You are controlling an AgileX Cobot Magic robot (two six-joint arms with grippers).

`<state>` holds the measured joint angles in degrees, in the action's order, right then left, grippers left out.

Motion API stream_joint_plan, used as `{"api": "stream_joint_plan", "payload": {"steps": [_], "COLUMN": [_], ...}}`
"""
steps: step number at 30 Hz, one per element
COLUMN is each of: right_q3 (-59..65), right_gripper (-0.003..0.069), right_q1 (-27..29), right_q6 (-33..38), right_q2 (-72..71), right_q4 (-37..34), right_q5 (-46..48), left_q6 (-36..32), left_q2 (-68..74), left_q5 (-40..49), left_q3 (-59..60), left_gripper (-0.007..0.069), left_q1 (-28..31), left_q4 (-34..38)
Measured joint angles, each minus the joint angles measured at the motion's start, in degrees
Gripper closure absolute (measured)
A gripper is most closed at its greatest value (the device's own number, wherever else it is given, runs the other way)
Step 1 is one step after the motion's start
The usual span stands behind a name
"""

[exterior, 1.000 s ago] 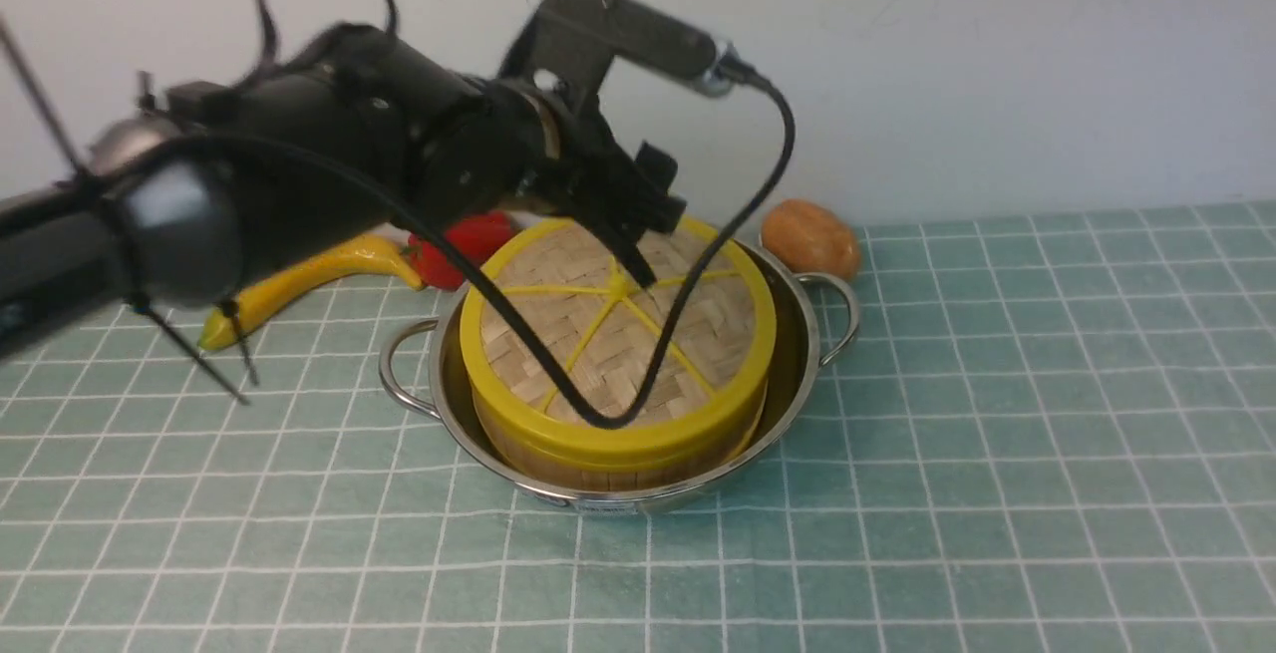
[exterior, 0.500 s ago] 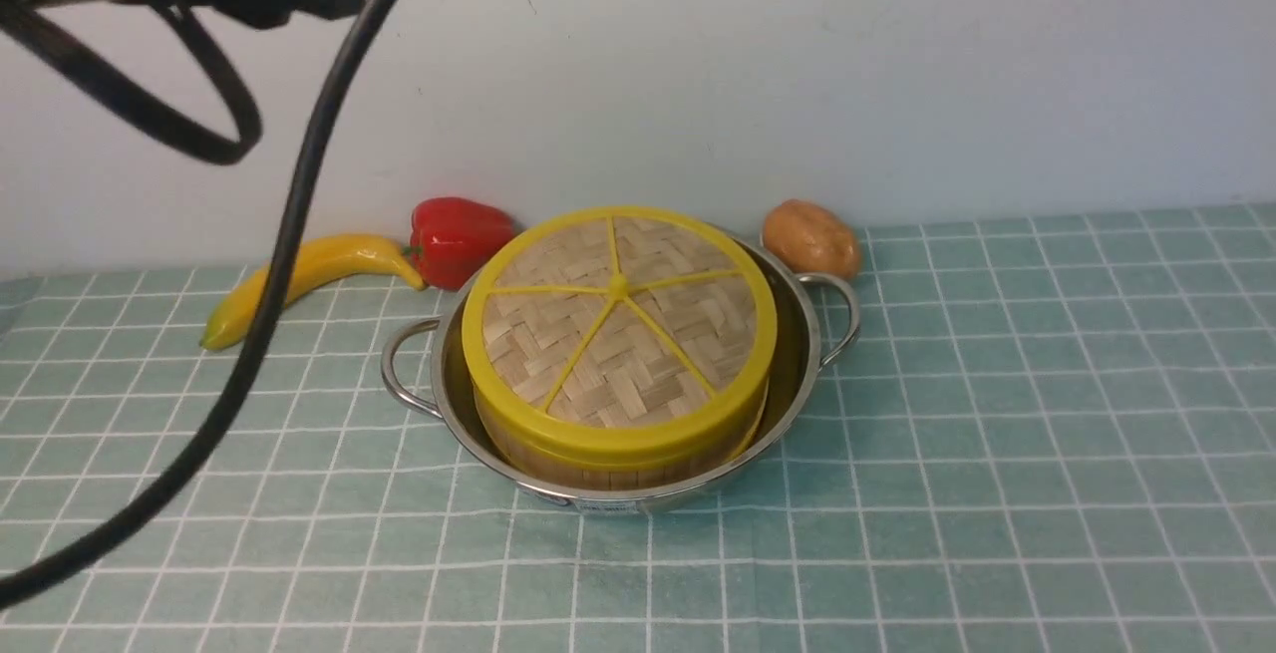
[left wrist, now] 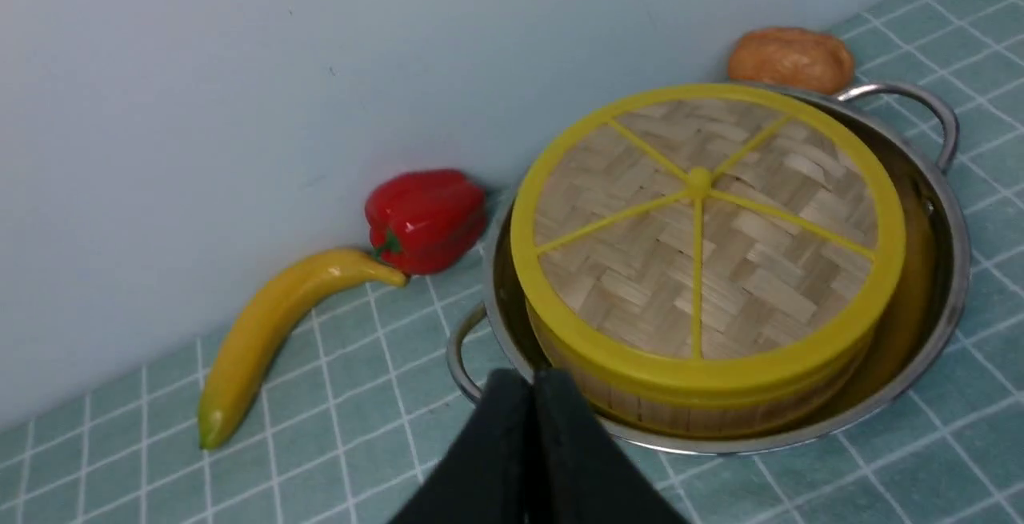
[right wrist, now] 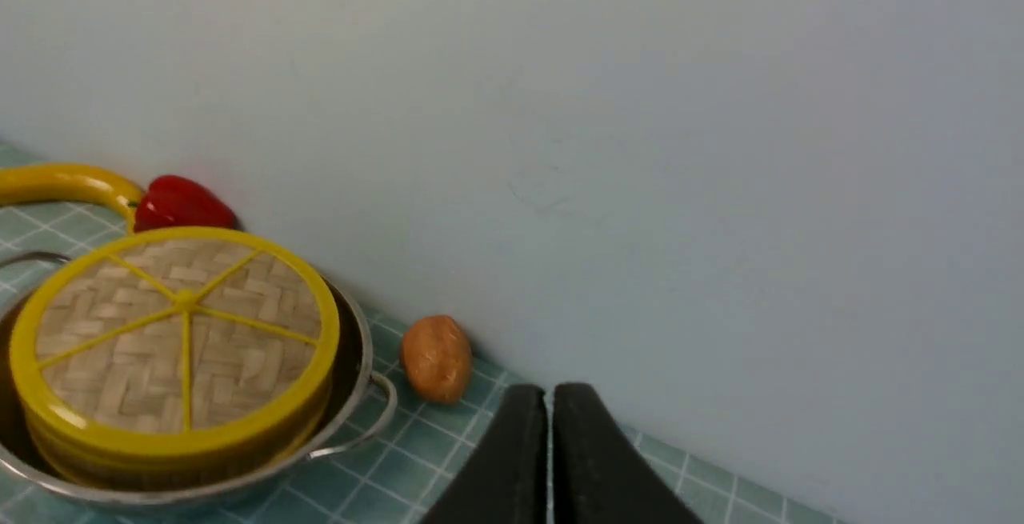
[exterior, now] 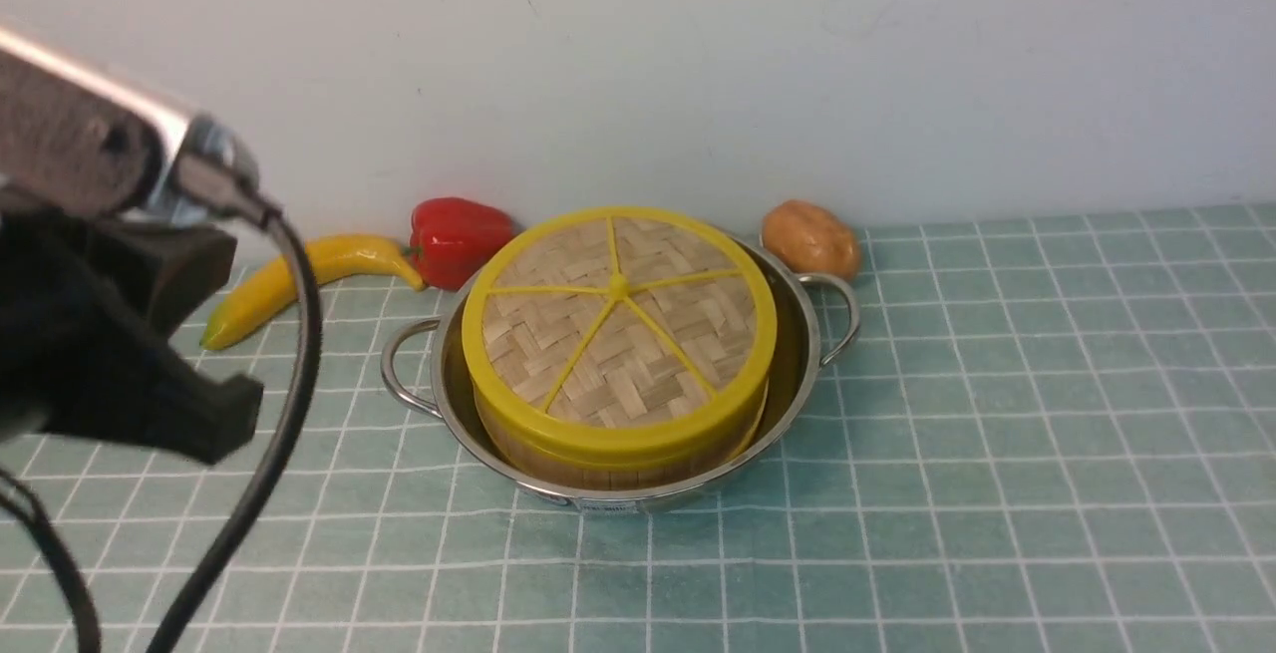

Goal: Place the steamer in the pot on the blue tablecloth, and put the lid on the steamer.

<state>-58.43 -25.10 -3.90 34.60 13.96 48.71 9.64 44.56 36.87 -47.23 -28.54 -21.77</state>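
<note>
Our left gripper (left wrist: 533, 384) and right gripper (right wrist: 550, 396) are both pinched tight, holding nothing. The lid (exterior: 618, 319) sits on the steamer (exterior: 598, 472) in the pot (exterior: 803, 334) on the blue tablecloth (exterior: 997, 434), just ahead of our left gripper, farther from our right.

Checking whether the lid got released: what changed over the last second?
The left tool came off the lid and drew back toward the robot's left, now shut and empty. The lid, steamer, pot, banana and pepper stayed put.
</note>
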Motion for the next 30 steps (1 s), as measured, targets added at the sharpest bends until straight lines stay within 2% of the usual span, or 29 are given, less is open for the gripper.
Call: {"api": "stream_joint_plan", "payload": {"steps": [6, 11, 27, 29, 30], "right_q3": [12.8, 17.0, 18.7, 18.7, 18.7], "right_gripper": [0.0616, 0.0610, 0.0570, 0.0567, 0.0562], "right_q1": [0.0, 0.0, 0.0, 0.0, 0.0], "right_q6": [-5.4, -6.3, -7.8, -7.8, -7.8], "right_q2": [-5.9, -6.2, -6.2, -6.2, -6.2], "right_q4": [6.7, 7.0, -4.2, -4.6, -5.1], "right_q5": [-3.5, -3.7, -3.8, -3.9, -3.9], "left_q6": [4.7, 7.3, 8.0, 7.5, 6.0], "left_q2": [-8.9, -12.6, -14.5, -15.3, -17.0], "left_q5": [-3.7, -3.7, -3.7, -3.7, -3.7], "left_q3": [9.2, 12.3, 12.7, 12.8, 12.9], "left_gripper": [0.0647, 0.0647, 0.0623, 0.0622, 0.0615], "left_q1": [0.0, 0.0, 0.1, 0.5, 2.5], "left_q4": [0.3, 0.8, 1.8, 1.5, 0.2]}}
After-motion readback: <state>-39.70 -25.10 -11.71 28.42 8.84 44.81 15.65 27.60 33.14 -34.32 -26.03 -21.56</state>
